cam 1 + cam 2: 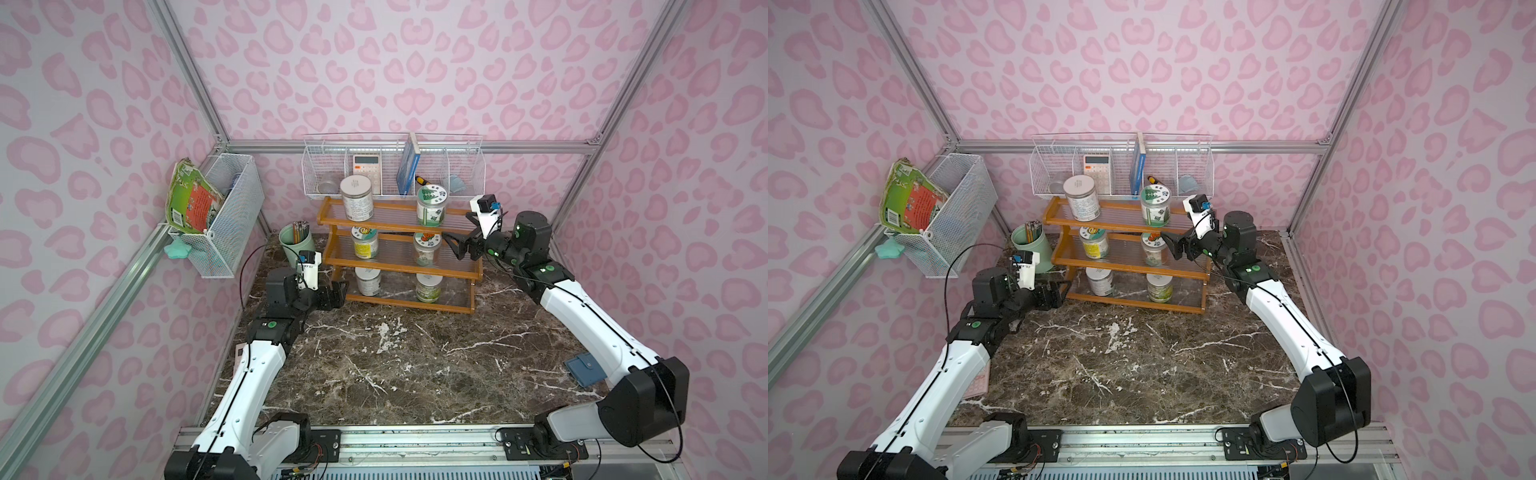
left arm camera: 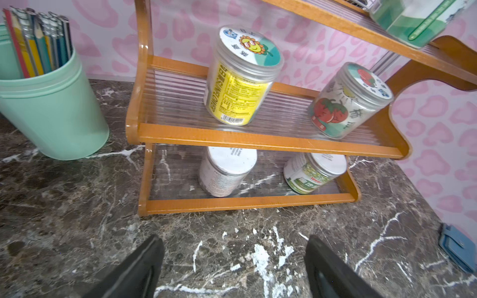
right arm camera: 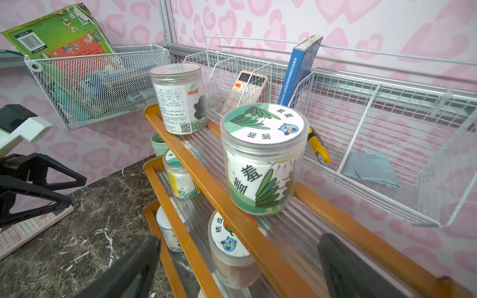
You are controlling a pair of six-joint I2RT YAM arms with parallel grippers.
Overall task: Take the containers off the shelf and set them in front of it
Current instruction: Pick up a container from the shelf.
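Back of the table (image 1: 415, 374), against the wall: shelf (image 1: 395, 267) with all six jars on it, two per tier — none set down in front yet. Right gripper (image 1: 455, 247) hangs off the shelf's right end at about top-tier height, jaws wide apart, nothing in them. Its wrist view frames the leaf jar (image 3: 263, 160) on the top tier between the fingers, so that looks like the pick in hand. Left gripper (image 1: 338, 294) sits low by the bottom tier's left end, jaws also apart and empty.

To do it well, I'd say: line up with mid-body of the leaf jar, come in level, and straddle the clear wall below the lid — not the lid itself. Each tier has a raised front rail, so lift before drawing out. Wire basket (image 1: 465, 174) hangs close behind; don't overshoot. Clear plastic may slip, so close squarely across the widest line.
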